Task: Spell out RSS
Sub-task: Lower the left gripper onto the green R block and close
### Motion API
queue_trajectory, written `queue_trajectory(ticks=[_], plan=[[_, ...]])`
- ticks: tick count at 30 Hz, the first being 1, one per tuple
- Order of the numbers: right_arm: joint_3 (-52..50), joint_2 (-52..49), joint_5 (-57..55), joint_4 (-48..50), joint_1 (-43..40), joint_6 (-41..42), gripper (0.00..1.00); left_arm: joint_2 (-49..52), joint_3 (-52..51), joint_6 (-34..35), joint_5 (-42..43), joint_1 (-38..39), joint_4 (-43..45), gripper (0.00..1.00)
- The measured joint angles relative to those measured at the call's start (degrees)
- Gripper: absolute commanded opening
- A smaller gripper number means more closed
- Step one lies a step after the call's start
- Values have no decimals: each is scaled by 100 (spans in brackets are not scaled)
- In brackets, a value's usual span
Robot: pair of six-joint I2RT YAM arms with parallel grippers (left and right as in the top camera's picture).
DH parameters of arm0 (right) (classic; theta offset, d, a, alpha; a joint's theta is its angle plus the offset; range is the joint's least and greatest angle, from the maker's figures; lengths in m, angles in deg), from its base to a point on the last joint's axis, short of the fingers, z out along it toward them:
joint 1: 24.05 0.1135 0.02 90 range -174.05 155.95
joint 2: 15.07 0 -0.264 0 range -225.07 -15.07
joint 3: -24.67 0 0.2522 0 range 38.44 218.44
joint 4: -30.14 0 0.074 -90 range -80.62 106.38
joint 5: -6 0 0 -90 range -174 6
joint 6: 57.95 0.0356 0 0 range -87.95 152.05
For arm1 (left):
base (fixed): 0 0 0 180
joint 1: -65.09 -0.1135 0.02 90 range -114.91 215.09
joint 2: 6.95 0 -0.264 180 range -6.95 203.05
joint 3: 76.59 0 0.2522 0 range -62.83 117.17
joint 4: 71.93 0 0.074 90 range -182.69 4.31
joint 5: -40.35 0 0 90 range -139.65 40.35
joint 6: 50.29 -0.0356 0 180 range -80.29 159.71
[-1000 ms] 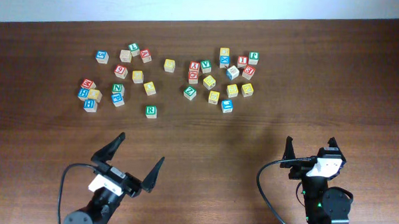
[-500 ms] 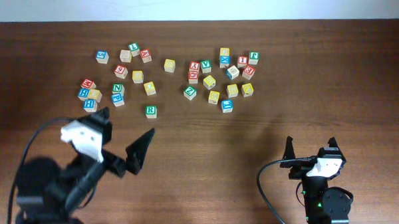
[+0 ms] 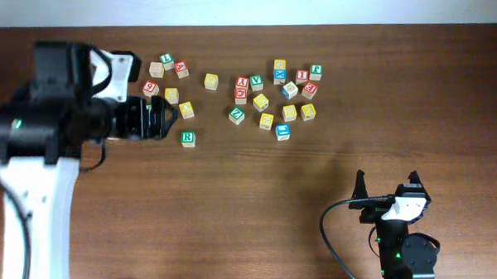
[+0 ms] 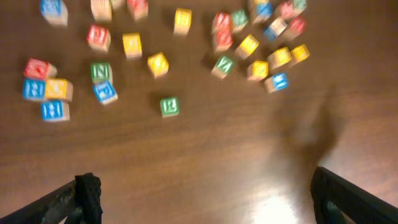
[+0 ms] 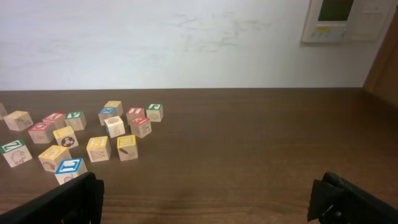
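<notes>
Left jaws have swung up over the cubes, spread wide.
Green R cube (image 3: 187, 138) sits alone on the counter (image 3: 296, 191), just apart from the scatter: light, hard, probably best pinched across flat sides. Overhead, the arm hides leftmost cubes (image 4: 46, 90) that the left wrist view shows; yellow cubes (image 3: 186, 110) read faint. Right jaws wide.

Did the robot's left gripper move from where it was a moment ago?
Yes. In the overhead view the left gripper went from well below the green R cube up to just left of it.
</notes>
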State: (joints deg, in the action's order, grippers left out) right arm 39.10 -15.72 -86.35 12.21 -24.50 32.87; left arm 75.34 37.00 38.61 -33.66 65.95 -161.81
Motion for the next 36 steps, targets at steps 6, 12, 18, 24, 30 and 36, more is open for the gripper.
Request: queue_trajectory(ticks=[6,12,18,24,30,36], plan=[[0,2,0,2,0,2,99,737,26,181,-136,7,-22,99],[0,2,0,2,0,0,98,1462,48,404,-511,297,-74,88],[0,0,0,0,0,2,98,2465,37,1032,-1344,960,-179,92],[0,2,0,0,0,-2,98,3091,-422,1589,-1794,1178,592,92],[0,2,0,0,0,0,98,3432,-1016,1733,-1799,1167,1438,87],[0,2,2,0,0,0,98,3475,-1377,1781,-1818,1167,2260,79]])
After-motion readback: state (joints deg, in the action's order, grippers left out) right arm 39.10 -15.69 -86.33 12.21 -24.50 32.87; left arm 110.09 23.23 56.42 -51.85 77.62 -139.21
